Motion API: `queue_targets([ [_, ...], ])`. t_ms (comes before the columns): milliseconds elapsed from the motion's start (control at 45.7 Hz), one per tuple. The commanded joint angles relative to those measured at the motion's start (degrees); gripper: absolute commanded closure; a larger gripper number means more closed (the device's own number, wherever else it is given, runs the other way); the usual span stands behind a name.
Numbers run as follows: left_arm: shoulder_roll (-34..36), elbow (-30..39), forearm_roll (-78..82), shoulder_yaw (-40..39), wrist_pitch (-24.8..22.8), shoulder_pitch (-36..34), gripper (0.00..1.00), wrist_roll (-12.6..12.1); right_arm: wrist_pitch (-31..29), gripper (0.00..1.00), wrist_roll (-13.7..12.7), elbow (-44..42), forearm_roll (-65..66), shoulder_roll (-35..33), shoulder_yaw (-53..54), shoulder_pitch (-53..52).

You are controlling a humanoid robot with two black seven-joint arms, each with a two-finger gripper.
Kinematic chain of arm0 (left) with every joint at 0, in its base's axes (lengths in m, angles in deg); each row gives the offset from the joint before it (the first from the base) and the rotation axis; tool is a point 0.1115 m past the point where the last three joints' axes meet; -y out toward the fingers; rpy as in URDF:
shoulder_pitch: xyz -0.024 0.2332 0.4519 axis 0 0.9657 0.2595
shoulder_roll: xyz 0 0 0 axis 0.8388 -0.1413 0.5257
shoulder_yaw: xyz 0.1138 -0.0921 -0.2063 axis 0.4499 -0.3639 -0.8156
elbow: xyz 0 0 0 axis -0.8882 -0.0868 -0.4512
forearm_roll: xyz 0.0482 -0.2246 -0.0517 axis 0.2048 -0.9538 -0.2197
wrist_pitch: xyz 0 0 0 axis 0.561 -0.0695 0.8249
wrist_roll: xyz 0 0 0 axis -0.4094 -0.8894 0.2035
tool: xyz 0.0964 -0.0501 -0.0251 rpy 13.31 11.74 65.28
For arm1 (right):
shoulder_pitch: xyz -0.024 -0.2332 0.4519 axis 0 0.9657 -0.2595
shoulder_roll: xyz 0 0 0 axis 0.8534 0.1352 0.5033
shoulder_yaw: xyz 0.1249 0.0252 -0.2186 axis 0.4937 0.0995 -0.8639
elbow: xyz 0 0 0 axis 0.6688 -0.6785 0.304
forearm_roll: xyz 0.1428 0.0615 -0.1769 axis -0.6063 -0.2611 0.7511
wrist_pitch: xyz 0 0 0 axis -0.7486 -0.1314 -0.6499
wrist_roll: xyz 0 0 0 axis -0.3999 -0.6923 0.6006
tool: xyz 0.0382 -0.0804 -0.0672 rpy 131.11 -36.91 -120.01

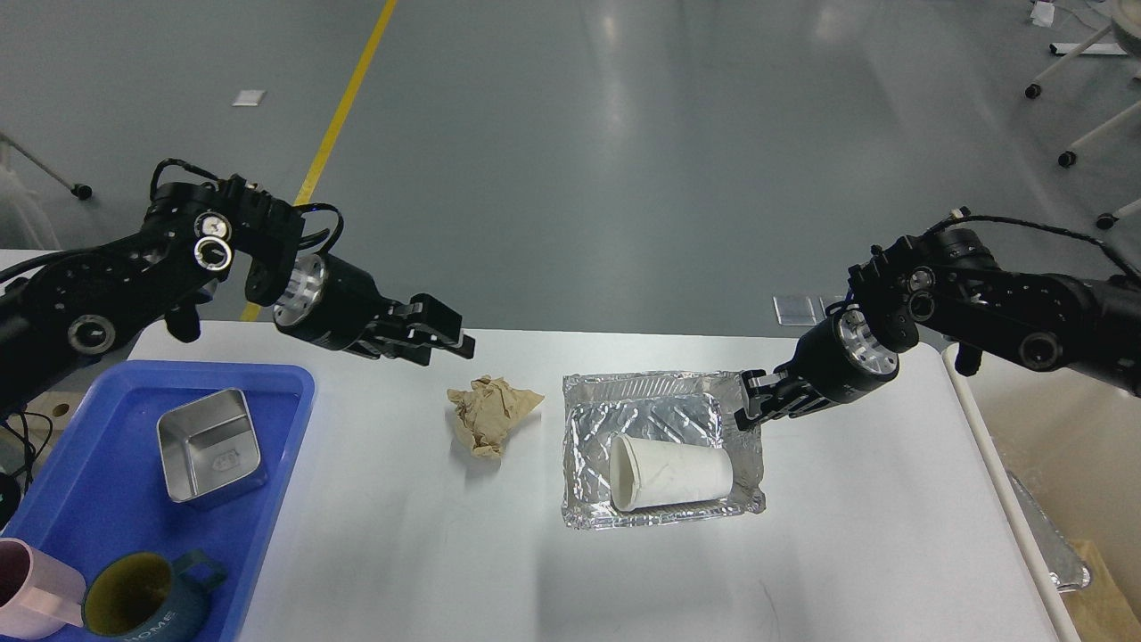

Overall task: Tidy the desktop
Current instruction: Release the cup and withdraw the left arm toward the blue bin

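Note:
The white desktop (pixel 856 535) fills the lower view. A crumpled brown paper ball (pixel 488 412) lies at its middle. To its right a silver foil tray (pixel 642 406) holds a white paper cup (pixel 670 473) lying on its side. My left gripper (pixel 443 333) hovers above and left of the paper ball, fingers apart and empty. My right gripper (pixel 747 401) is at the foil tray's right rim. Its dark fingers sit at the rim, and I cannot make out whether they grip it.
A blue plastic tray (pixel 276 401) at the front left holds a square metal tin (pixel 210 444), a pink cup (pixel 27 590) and a dark teal mug (pixel 147 596). A cream bin (pixel 1101 593) with foil (pixel 1052 544) in it stands off the table's right edge.

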Motion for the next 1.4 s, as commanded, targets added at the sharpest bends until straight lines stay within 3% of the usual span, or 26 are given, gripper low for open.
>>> queue_targets([
  [0,3.6,2.3,-0.6,-2.9,0.0,2.8,0.36,0.2,0.1,1.00,0.0,0.0,0.1,0.0,0.1,0.3],
  [153,3.1,1.6,-2.9,-12.7,0.2,4.5,0.34,0.1,0.3,1.00,-0.1,0.0,0.1,0.0,0.1,0.6],
  [284,3.6,0.2,-6.2,-16.0,2.0,6.2,0.34,1.1,0.4,1.00,0.0,-0.2,0.1,0.0,0.3,0.8],
  [591,3.0,-1.9,-11.1,-34.4,24.0,17.5,0.35,1.3,0.6,1.00,-0.1,-0.8,0.0,0.7,0.4,0.9],
  [875,-0.4,-10.2,-17.2,-44.8,33.6,17.7,0.34,1.3,0.7,1.00,-0.1,-1.8,-0.1,0.9,0.5,1.6],
  [1006,-4.7,-13.1,-16.8,-56.1,41.0,18.0,0.32,1.5,1.5,1.00,-0.1,-1.8,-0.1,0.9,1.1,2.8],
  [1116,-10.3,-13.8,-14.6,-66.4,41.3,19.0,0.28,-1.0,2.1,1.00,-0.3,-2.0,-0.1,2.1,1.7,4.3],
  [1181,-10.9,-13.4,-13.7,-68.0,41.1,19.1,0.24,-2.8,2.1,1.00,-0.3,-2.3,-0.1,2.4,1.7,4.4],
  [1247,-11.1,-13.1,-13.6,-68.0,40.4,19.4,0.18,-3.0,2.2,1.00,-0.3,-2.3,-0.1,2.4,1.8,4.4],
  [1378,-12.7,-12.6,-13.9,-68.7,37.2,21.4,0.18,-1.7,2.1,1.00,-0.2,-2.6,-0.1,2.5,1.8,4.2],
])
